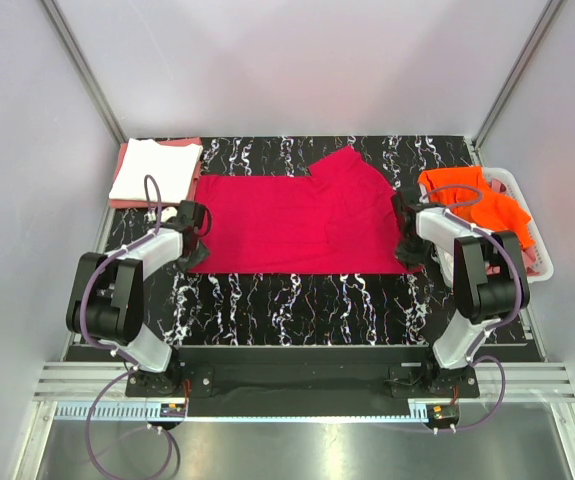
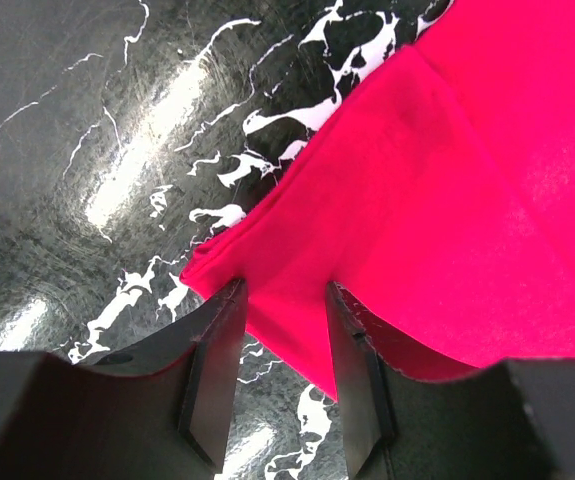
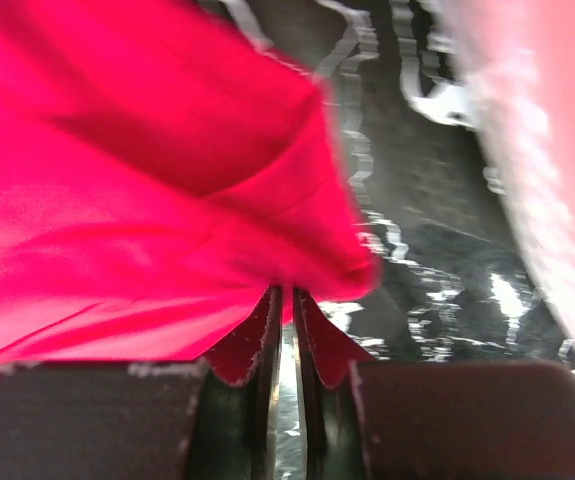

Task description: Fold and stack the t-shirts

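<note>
**A:** So where's everything sitting? Biggest stuff first pls.

**B:** Black marbled tabletop point(image 1: 297, 300) takes up the middle of the overhead view. The crimson-red t-shirt point(image 1: 287, 220) is spread mostly flat across the middle of it, with its far right part poking up toward the back. Far left corner has a folded white t-shirt point(image 1: 155, 168) lying on a salmon-pink t-shirt point(image 1: 132, 203). Over on the right, an orange t-shirt point(image 1: 497, 210) is heaped in a white basket point(image 1: 508, 179).

**A:** And the hands?

**B:** The left hand point(image 1: 195, 215) is at the red shirt's left edge. On its wrist cam the left hand point(image 2: 282, 300) has its jaws partway apart, straddling a corner of the cloth, which runs into the gap between the two fingers point(image 2: 212, 370). The right hand point(image 1: 407, 240) is at the shirt's right edge, just beside the basket. On its own cam the right hand point(image 3: 287, 300) is pinched nearly closed on a fold of the red cloth, which bunches up right at the tips.

**A:** Anything you can't make out?

**B:** Yeah. From overhead both arms cover their own fingertips. The right wrist view is blurry, and there's a pale pinkish smear down its right side I can't identify. Only a strip of the pink shirt shows under the white one.
</note>
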Controlling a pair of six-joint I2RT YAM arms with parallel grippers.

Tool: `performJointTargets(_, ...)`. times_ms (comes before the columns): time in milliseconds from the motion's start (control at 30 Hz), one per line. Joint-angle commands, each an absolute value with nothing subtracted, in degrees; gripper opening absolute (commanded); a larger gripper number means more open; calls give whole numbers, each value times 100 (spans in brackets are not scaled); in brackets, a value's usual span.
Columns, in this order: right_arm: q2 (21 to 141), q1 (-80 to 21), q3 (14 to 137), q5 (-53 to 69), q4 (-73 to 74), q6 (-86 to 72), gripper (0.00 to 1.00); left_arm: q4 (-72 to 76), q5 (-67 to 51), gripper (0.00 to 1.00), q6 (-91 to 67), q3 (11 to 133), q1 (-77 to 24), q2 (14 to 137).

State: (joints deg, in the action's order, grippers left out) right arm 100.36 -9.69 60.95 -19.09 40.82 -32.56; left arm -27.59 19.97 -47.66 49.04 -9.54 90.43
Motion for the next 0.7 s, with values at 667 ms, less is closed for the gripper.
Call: performJointTargets(667, 8918, -861, 6327, 158, 3226, -3094, 12, -2171, 212, 47, -4061, 5581, -1301, 8102)
